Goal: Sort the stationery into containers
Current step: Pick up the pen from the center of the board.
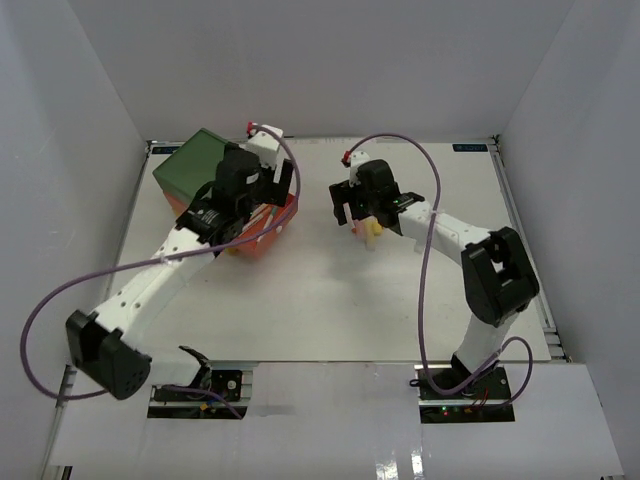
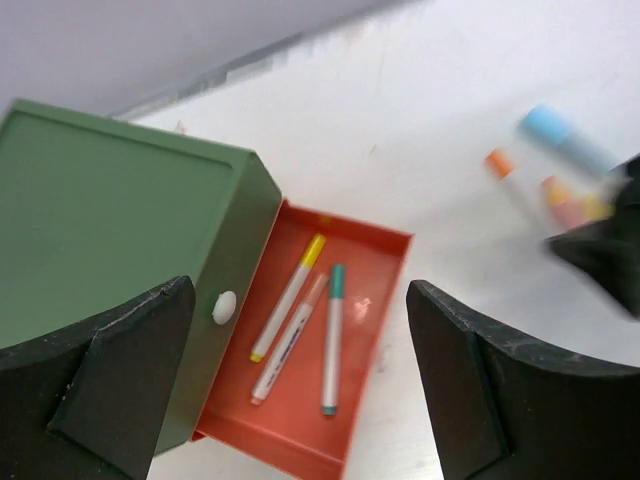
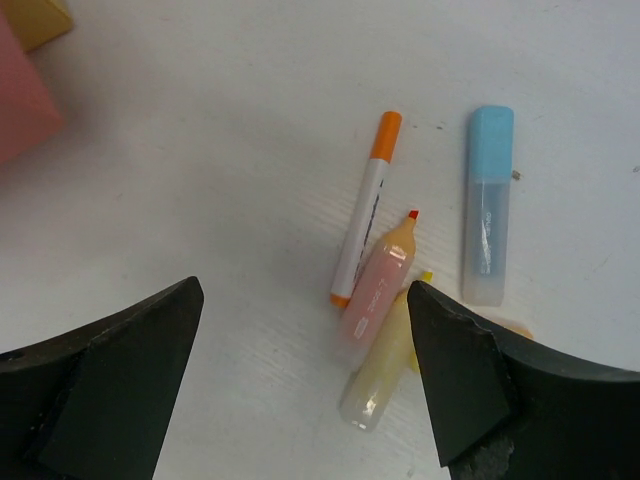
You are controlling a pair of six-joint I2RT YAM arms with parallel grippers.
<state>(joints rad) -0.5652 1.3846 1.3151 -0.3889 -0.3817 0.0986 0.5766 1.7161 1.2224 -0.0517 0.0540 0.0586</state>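
Note:
The chest [image 1: 192, 170] with its green top [image 2: 100, 220] stands at the back left. Its orange-red drawer [image 2: 385, 250] is pulled out and holds three pens: yellow-capped [image 2: 290, 297], pink-capped [image 2: 292, 335] and teal-capped [image 2: 333, 335]. My left gripper [image 2: 300, 300] hangs open above this drawer with nothing between its fingers. At mid-table my right gripper [image 3: 305, 300] stands open over loose stationery: an orange pen [image 3: 367, 205], a pink highlighter [image 3: 378, 285], a yellow highlighter [image 3: 380, 375] and a blue highlighter [image 3: 488, 205]. Its right finger [image 3: 470, 380] covers part of the yellow one.
White walls enclose the table on three sides. The chest's white knob [image 2: 224, 306] sits on the green drawer front. In the left wrist view the loose markers [image 2: 565, 140] and my right gripper [image 2: 605, 250] show blurred at the right edge.

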